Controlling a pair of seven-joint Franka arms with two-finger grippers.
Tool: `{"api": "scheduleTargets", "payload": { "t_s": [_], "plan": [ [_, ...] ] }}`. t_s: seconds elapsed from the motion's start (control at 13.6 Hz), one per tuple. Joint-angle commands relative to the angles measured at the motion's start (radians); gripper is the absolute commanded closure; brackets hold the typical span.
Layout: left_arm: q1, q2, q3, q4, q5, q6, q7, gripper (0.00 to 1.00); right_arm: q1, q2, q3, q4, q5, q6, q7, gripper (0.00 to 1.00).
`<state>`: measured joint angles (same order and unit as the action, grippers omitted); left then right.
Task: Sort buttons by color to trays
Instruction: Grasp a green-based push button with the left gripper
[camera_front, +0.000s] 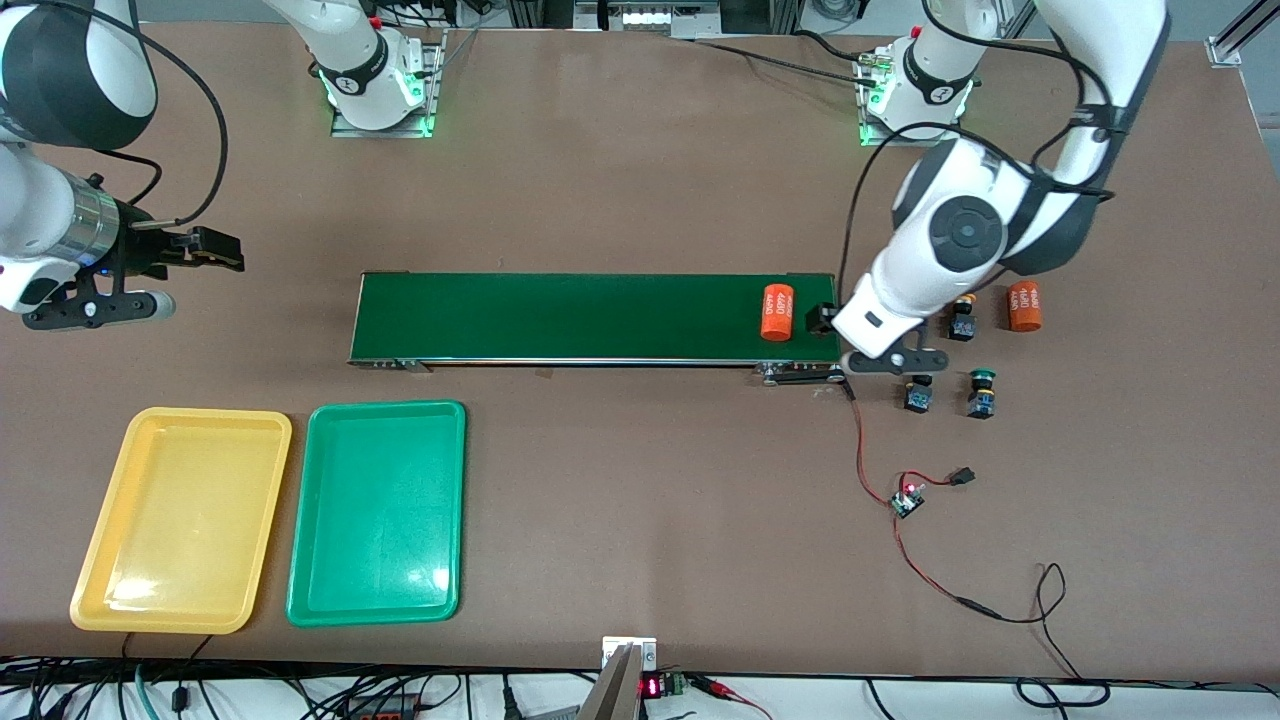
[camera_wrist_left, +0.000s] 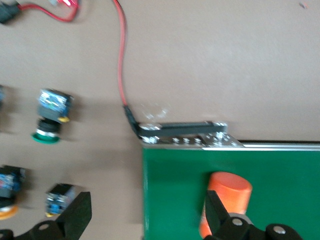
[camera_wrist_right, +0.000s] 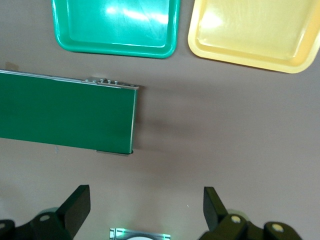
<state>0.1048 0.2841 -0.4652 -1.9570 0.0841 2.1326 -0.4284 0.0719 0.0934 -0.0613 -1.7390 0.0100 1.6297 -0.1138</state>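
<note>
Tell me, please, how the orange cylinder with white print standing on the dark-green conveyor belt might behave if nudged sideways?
The orange cylinder with white print stands upright on the dark-green conveyor belt, so it would probably slide or tip over. It looks rigid and unlikely to deform. Being close to the belt's end beside the open left gripper, it might fall off.

The brown table (camera_front: 620, 190) carries a long dark-green conveyor belt (camera_front: 560, 317) across its middle. Nearer the front camera, toward the right arm's end, a yellow tray (camera_front: 100, 575) and a green tray (camera_front: 300, 560) lie side by side, just apart. Toward the left arm's end, buttons stand on the tabletop beside the belt: a green-capped one (camera_front: 982, 392), another (camera_front: 917, 392) just beside it, and a yellow-orange-capped one (camera_front: 962, 322) near an orange cylinder (camera_front: 1024, 305). A red-and-black cable (camera_front: 900, 540) trails nearer the camera.
</note>
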Motion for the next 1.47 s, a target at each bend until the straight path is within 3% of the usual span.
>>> {"api": "scheduleTargets", "payload": {
  "t_s": [0.0,0.22,0.51,0.95,1.03,1.1,1.17,1.39],
  "plan": [
    [0.015,0.007,0.077,0.021,0.022,-0.016,0.173,0.0,-0.004,-0.099,-0.002,-0.169,0.08,0.145,0.008,0.0],
    [0.019,0.062,0.167,0.062,0.023,0.004,0.331,0.0,-0.003,-0.13,0.0,-0.221,0.084,0.179,0.014,0.0],
    [0.019,0.171,0.201,0.049,0.037,0.165,0.416,0.0,-0.006,-0.123,-0.002,-0.218,0.142,0.168,0.014,0.0],
    [0.006,0.302,0.258,0.003,0.089,0.345,0.476,0.0,-0.004,-0.119,-0.002,-0.217,0.14,0.148,0.014,0.0],
    [0.007,0.305,0.26,-0.002,0.091,0.343,0.476,0.06,-0.004,-0.119,-0.002,-0.217,0.14,0.148,0.014,0.0],
    [0.009,0.299,0.258,-0.02,0.089,0.334,0.474,0.32,-0.003,-0.119,-0.002,-0.217,0.14,0.148,0.014,0.0],
    [0.009,0.287,0.258,-0.023,0.091,0.314,0.458,0.51,-0.003,-0.119,-0.002,-0.217,0.14,0.148,0.014,0.0],
    [0.01,0.248,0.246,-0.013,0.091,0.227,0.467,0.85,-0.004,-0.119,-0.002,-0.217,0.14,0.141,0.014,0.0]
  ]
}}
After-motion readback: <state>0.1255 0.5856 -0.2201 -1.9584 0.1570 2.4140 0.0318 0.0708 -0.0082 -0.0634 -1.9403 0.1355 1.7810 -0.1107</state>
